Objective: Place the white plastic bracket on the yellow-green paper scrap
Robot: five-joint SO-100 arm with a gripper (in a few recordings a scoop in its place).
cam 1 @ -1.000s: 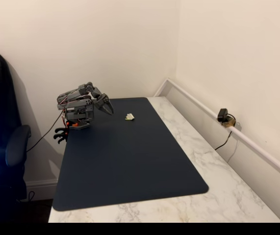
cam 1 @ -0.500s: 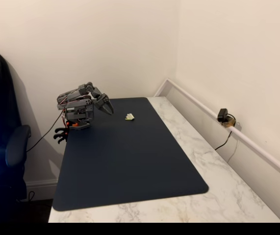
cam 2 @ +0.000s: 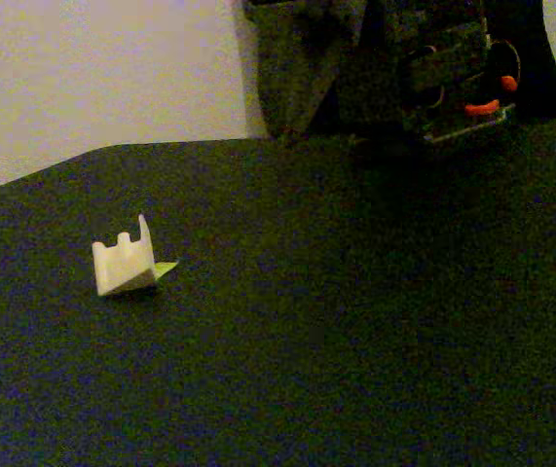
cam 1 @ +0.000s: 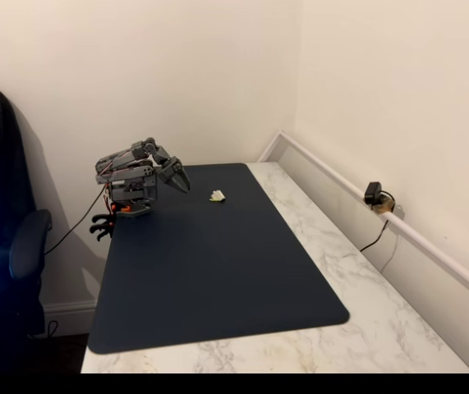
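Plainly, the white plastic bracket point(cam 2: 124, 264) sits on the dark mat point(cam 1: 218, 271) near its far edge, resting on the yellow-green paper scrap point(cam 2: 166, 269), whose tip pokes out from under the bracket's right side in the close fixed view. Its prongs point up, and its long axis runs left to right in that view. Folded back at the mat's far left corner, well apart from the bracket, the claw point(cam 1: 181, 178) hangs with fingers apart, gripping nothing, above the mat.
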